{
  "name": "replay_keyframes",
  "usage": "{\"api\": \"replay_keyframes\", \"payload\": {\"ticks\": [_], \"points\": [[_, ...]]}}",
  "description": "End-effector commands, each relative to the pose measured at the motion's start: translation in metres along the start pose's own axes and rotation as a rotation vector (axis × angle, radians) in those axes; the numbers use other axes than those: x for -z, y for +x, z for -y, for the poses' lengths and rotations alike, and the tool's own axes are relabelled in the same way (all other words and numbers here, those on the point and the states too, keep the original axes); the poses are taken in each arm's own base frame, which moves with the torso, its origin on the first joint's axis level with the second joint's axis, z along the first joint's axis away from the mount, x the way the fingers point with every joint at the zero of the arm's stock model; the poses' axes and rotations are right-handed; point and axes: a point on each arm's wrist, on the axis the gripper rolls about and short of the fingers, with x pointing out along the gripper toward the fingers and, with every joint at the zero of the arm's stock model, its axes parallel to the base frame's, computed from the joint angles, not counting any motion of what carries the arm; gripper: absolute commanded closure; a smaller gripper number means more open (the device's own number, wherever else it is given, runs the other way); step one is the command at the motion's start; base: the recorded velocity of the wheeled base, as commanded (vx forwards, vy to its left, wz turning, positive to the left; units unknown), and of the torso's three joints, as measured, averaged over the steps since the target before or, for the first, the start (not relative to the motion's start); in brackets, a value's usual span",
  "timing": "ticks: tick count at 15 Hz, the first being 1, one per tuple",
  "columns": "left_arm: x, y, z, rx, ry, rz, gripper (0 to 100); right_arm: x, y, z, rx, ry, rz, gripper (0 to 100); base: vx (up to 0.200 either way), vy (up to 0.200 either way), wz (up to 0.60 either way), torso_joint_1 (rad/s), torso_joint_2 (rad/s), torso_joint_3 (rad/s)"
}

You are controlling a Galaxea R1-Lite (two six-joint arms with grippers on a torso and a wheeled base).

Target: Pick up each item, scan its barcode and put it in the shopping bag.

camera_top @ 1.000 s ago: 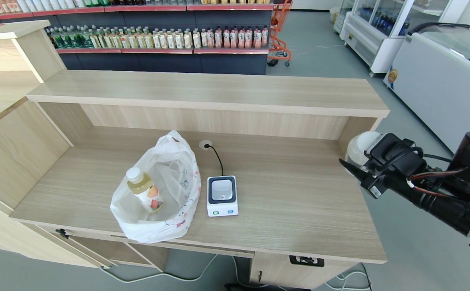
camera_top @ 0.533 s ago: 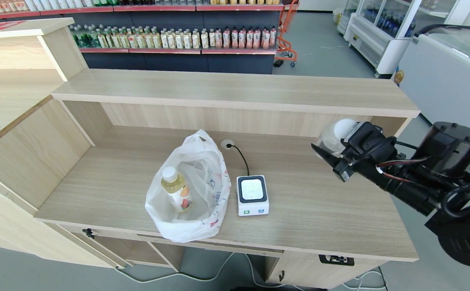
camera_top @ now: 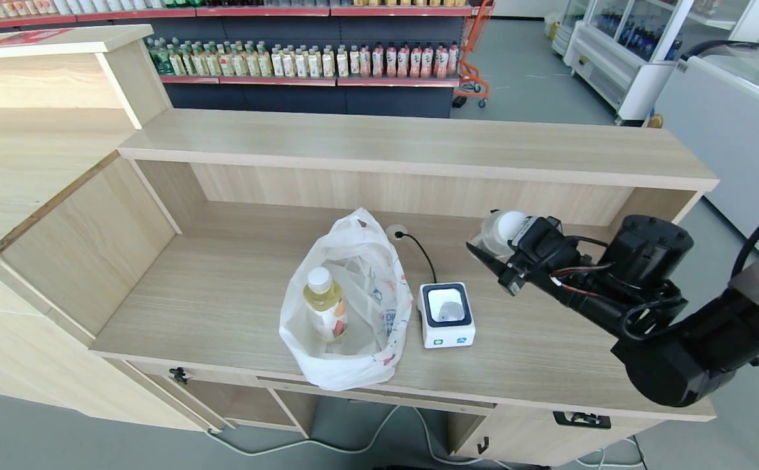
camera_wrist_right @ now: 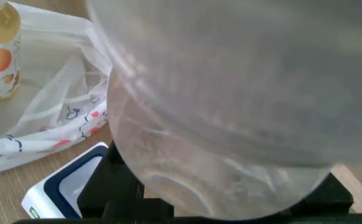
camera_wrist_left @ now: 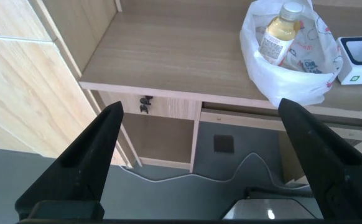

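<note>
My right gripper [camera_top: 493,253] is shut on a clear plastic container with a white lid [camera_top: 504,230]. It holds it above the counter [camera_top: 222,294], just right of and behind the white barcode scanner [camera_top: 447,313]. In the right wrist view the container [camera_wrist_right: 231,93] is close up, with the scanner [camera_wrist_right: 63,186] below it. The white shopping bag [camera_top: 389,313] stands left of the scanner with a yellow drink bottle [camera_top: 324,312] upright inside. My left gripper [camera_wrist_left: 199,109] hangs open in front of the counter's front edge, with the bag [camera_wrist_left: 293,68] farther off.
A black cable [camera_top: 421,251] runs from the scanner to a hole at the back of the counter. A raised ledge [camera_top: 418,143] borders the far side and a wooden side wall [camera_top: 92,241] the left. Drink shelves [camera_top: 301,62] and freezers [camera_top: 712,98] stand beyond.
The head camera has panned, shifting the whole picture to the right. My right gripper with the container has moved left over the counter, much closer to the scanner.
</note>
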Motion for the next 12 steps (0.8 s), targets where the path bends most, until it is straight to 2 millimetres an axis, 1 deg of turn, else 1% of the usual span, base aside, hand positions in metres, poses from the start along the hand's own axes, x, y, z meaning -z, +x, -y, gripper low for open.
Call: {"api": "replay_keyframes", "payload": {"ticks": [1, 3, 4, 7, 10, 12], "points": [[0.000, 0.000, 0.000, 0.000, 0.000, -0.001, 0, 0.035, 0.010, -0.021, -0.044, 0.023, -0.036, 100, 0.000, 0.000, 0.00, 0.000, 0.00, 0.000], [0.000, 0.000, 0.000, 0.000, 0.000, 0.000, 0, 0.053, 0.011, -0.028, -0.045, 0.051, -0.040, 100, 0.000, 0.000, 0.00, 0.000, 0.00, 0.000], [0.000, 0.000, 0.000, 0.000, 0.000, -0.001, 0, 0.059, 0.011, -0.031, -0.060, 0.060, -0.042, 100, 0.000, 0.000, 0.00, 0.000, 0.00, 0.000], [0.000, 0.000, 0.000, 0.000, 0.000, -0.001, 0, 0.065, 0.016, -0.033, -0.094, 0.077, -0.006, 100, 0.000, 0.000, 0.00, 0.000, 0.00, 0.000], [0.000, 0.000, 0.000, 0.000, 0.000, 0.000, 0, 0.071, 0.029, -0.034, -0.084, 0.072, 0.017, 100, 0.000, 0.000, 0.00, 0.000, 0.00, 0.000], [0.000, 0.000, 0.000, 0.000, 0.000, 0.002, 0, 0.072, 0.034, -0.038, -0.098, 0.072, 0.036, 100, 0.000, 0.000, 0.00, 0.000, 0.00, 0.000]]}}
